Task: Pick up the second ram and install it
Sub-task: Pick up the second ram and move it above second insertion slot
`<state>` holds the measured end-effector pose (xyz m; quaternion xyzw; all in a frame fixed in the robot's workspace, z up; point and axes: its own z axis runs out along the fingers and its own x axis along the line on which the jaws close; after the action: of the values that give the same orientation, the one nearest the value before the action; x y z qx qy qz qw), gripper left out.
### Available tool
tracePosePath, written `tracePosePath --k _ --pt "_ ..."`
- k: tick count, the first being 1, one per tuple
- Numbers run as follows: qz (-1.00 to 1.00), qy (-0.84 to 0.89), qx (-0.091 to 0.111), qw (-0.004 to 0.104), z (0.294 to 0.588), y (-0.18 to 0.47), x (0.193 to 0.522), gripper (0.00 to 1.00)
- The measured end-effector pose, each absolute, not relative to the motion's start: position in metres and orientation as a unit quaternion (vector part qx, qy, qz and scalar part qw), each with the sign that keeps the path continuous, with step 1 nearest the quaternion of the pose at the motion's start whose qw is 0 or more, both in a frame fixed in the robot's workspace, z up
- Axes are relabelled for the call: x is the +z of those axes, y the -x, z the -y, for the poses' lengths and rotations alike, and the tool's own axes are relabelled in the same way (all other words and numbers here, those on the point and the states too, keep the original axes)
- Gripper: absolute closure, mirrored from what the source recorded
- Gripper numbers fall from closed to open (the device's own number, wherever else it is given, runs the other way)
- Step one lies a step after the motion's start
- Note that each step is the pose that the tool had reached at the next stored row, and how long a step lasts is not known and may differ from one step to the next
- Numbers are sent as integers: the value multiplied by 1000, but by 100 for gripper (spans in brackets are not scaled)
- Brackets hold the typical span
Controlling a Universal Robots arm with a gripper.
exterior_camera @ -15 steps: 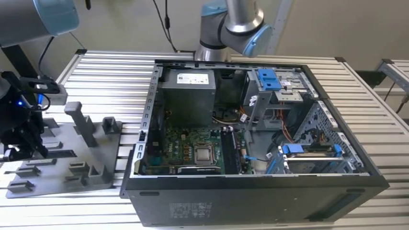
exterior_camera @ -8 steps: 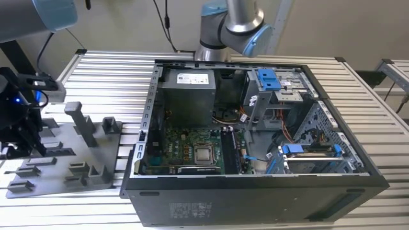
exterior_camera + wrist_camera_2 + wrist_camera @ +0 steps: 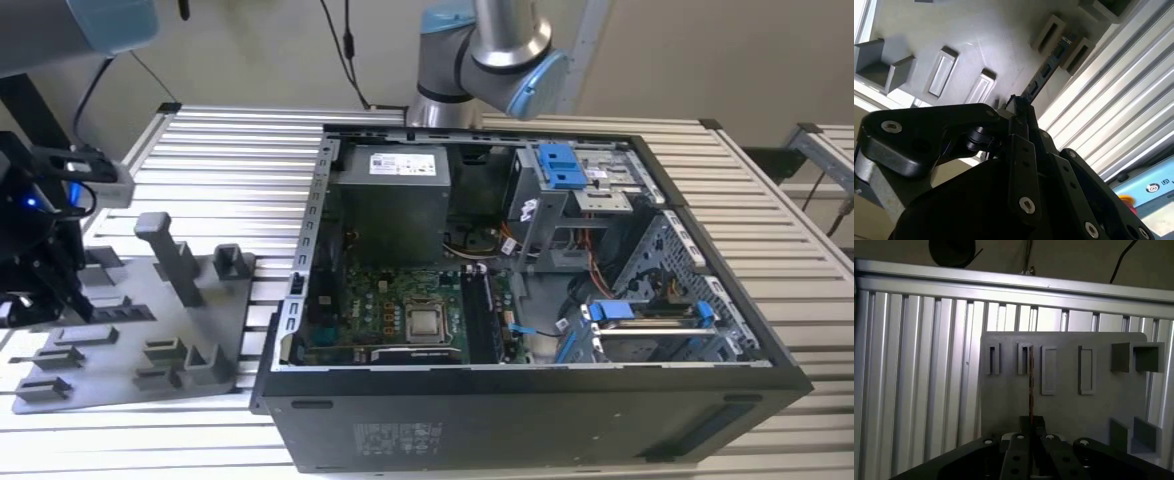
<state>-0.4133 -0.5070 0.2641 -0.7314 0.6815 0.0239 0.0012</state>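
While the second ram (image 3: 1030,380) hangs above the grey tray (image 3: 1004,405), my gripper (image 3: 1031,426) is clenched on its end. Pick step, already lifted clear, I judge. Next move is the carry to the PC case; tray blocks (image 3: 1046,33) lie below it. Tabletop (image 3: 914,365) open around, PC case (image 3: 534,430) well apart.
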Motion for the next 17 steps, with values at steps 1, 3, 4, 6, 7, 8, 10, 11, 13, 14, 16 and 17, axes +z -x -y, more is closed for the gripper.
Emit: tracePosePath --k 1,3,4,6,7,8,10,11,13,14,16,17 --pt "-682 731 24 1 507 413 265 86" --pt "-682 731 24 1 507 413 267 86" --pt "-682 731 24 1 507 413 267 86" --pt "-682 731 24 1 507 413 269 86" --pt "-682 731 24 1 507 413 270 86" --pt "-682 731 24 1 507 413 271 86" --pt "-682 731 24 1 507 413 273 86" --pt "-682 731 24 1 507 413 274 86" --pt "-682 731 24 1 507 413 276 86" --pt "-682 731 24 1 507 413 277 86" --pt "-682 731 24 1 507 413 279 86" --pt "-682 731 24 1 507 413 281 86"
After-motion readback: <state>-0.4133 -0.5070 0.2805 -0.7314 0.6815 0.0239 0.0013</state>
